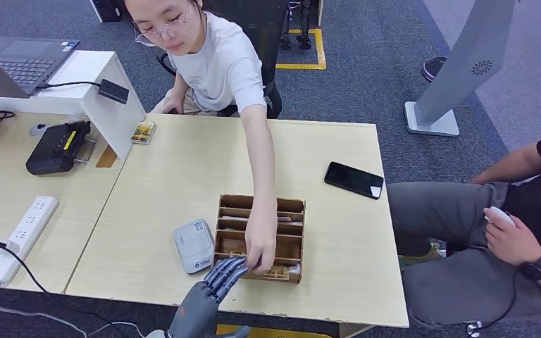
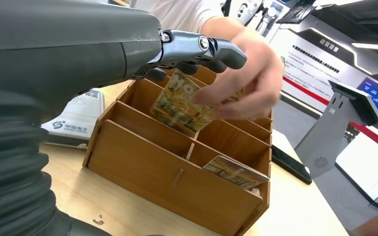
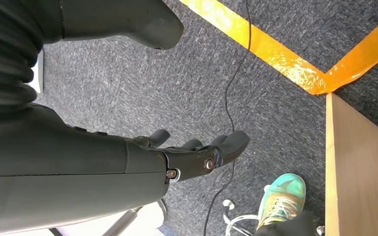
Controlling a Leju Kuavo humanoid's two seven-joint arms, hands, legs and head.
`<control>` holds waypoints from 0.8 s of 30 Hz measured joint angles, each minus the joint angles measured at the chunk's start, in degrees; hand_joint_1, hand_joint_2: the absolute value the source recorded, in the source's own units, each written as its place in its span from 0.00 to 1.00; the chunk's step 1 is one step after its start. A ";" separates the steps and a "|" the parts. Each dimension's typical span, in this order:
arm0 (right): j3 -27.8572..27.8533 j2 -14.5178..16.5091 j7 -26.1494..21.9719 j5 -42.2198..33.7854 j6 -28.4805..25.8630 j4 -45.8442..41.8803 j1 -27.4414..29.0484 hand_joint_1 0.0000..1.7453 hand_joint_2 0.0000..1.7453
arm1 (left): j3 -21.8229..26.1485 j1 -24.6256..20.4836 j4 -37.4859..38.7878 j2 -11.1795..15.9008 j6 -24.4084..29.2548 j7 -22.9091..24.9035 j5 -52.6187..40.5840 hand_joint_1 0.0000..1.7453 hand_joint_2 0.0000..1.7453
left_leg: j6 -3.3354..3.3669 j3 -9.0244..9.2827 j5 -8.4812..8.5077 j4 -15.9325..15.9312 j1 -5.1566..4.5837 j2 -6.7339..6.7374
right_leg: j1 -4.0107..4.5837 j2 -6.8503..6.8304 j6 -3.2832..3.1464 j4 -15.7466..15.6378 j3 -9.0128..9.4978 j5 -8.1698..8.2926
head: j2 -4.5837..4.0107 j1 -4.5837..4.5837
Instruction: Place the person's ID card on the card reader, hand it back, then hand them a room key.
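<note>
Up close, key card between left robot hand and person's hand; right robot hand loosely open, empty.

2 people, 1 card box, 1 phone, 1 laptop

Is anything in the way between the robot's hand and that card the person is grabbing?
No. In the left wrist view the left hand is right at the card above the wooden box, and the person's hand grips the card's other side. Whether the robot's fingers touch it, I cannot tell.
</note>
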 joint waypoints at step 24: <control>0.67 -0.04 0.27 0.15 0.10 0.00 -0.10 0.00 1.00 | -0.19 -0.72 0.50 -0.81 0.55 1.81 -1.34 0.00 1.00 | 0.00 0.00 0.00 0.00 0.00 0.00 | 0.00 0.00 0.00 0.00 0.00 0.00 | 0.00 0.00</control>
